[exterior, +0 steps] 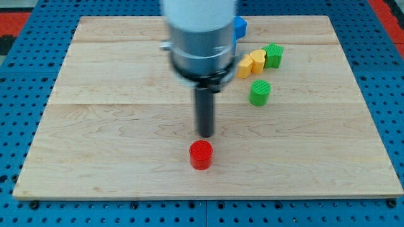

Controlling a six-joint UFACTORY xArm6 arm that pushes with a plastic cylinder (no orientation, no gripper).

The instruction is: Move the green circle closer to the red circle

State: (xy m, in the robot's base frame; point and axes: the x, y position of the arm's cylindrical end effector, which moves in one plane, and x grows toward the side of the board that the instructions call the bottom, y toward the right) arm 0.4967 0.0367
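- Green circle (259,92), a ribbed round plastic block, stood on the pale wooden board (113,126) in its upper right part, nearer the top edge than the bottom edge and apart from everything else.
- Red circle (201,154), a ribbed round block, sat near the bottom edge, about midway along it, well apart from the green one.
- My tip (204,134), the end of a plain dark rod with nothing to spread or pinch, stood just above the red circle, close to it, and well to the left of the green circle.
- Near the top edge lay a yellow block (251,63) of unclear shape, touching a second green block (274,55).
- A blue block (240,27) showed partly behind the arm's grey housing (199,31).
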